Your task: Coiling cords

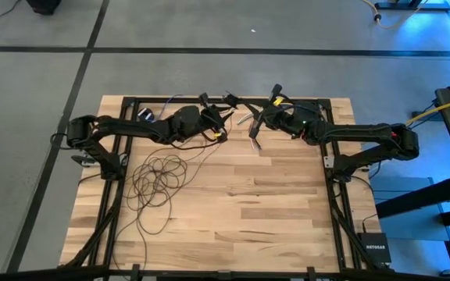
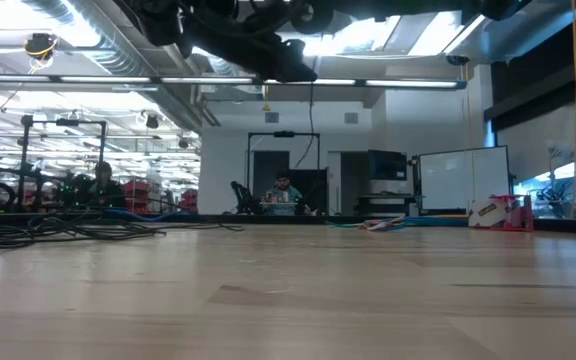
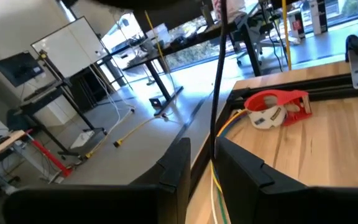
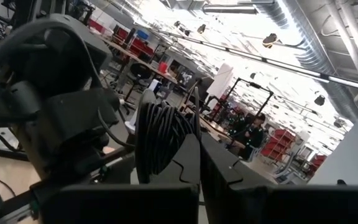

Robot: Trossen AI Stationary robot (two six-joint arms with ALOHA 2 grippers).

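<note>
Dark brown-black cords (image 1: 156,176) lay in loose loops on the wooden table (image 1: 272,211) near its left side. The left wrist view showed the left gripper (image 3: 202,163), fingers slightly parted around a dark strand. The right wrist view showed the right gripper (image 4: 199,167) shut in front of a coiled bundle (image 4: 160,138).

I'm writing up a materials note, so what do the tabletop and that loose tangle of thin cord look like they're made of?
The tabletop looks like pale, matte butcher-block wood: staggered strips with visible grain. The cords look like thin dark plastic-jacketed wire, judging by their limp, springy loops; the jacket material itself is uncertain.
</note>
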